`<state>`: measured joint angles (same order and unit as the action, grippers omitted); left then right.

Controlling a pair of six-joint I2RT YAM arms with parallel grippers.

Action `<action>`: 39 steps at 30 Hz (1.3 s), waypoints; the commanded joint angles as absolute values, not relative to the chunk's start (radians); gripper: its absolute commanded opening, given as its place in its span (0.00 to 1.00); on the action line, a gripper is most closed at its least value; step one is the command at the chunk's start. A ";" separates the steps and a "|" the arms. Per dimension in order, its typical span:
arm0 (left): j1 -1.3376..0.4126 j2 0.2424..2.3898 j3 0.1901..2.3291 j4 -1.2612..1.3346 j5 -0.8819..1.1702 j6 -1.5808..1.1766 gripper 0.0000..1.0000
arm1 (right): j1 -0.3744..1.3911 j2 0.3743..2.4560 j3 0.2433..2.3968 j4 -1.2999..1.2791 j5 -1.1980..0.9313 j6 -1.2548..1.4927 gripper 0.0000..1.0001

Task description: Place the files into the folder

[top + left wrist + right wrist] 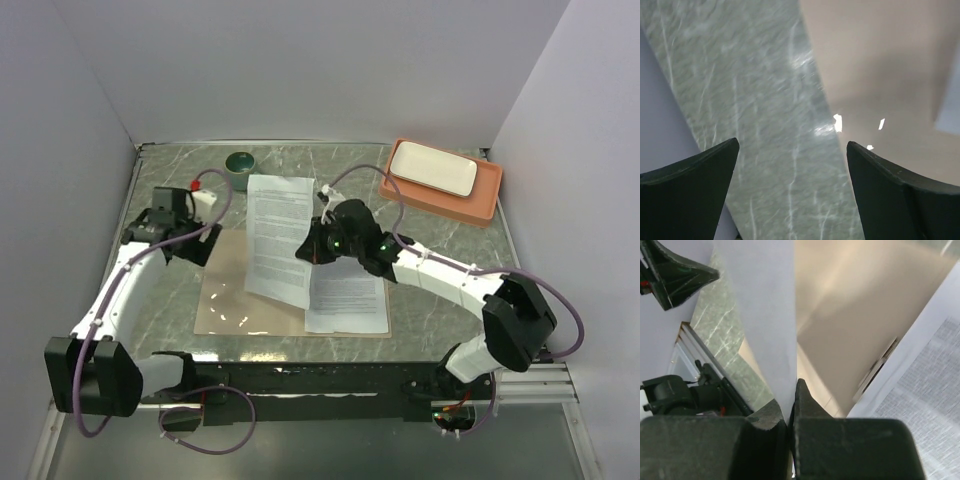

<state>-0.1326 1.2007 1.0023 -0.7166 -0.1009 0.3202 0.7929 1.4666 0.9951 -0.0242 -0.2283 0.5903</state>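
The right end effector (320, 245) is pinching a printed sheet (277, 235) by its edge at frame centre, above the open folder (228, 300). The left end effector (792, 167) is hanging spread. That thin grip is probably risking a slip or crease.

The folder (235, 300) lies mid-counter (330, 160). A flat sheet (350, 295) lies on its right half; a raised sheet (278, 235) leans above its middle. A bowl (241, 163) sits behind it, leftward; at back right a plate (433, 168) lies in a tray (485, 200).

Even, bright light; glare spots on the folder (875, 75), wrist views softly blurred.
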 commanded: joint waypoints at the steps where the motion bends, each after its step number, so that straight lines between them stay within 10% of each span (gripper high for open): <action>1: 0.038 1.204 0.965 -0.764 0.014 0.463 0.96 | 0.736 1.523 1.071 -0.024 -0.385 0.411 0.00; 39: 0.173 1.218 0.572 -0.396 0.087 0.635 0.96 | 0.761 1.703 1.164 -0.005 -0.496 0.354 0.00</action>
<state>0.1711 1.2476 0.5964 -0.4488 0.0868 0.5949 0.7467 1.6806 1.1297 -0.0658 -0.4850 0.3080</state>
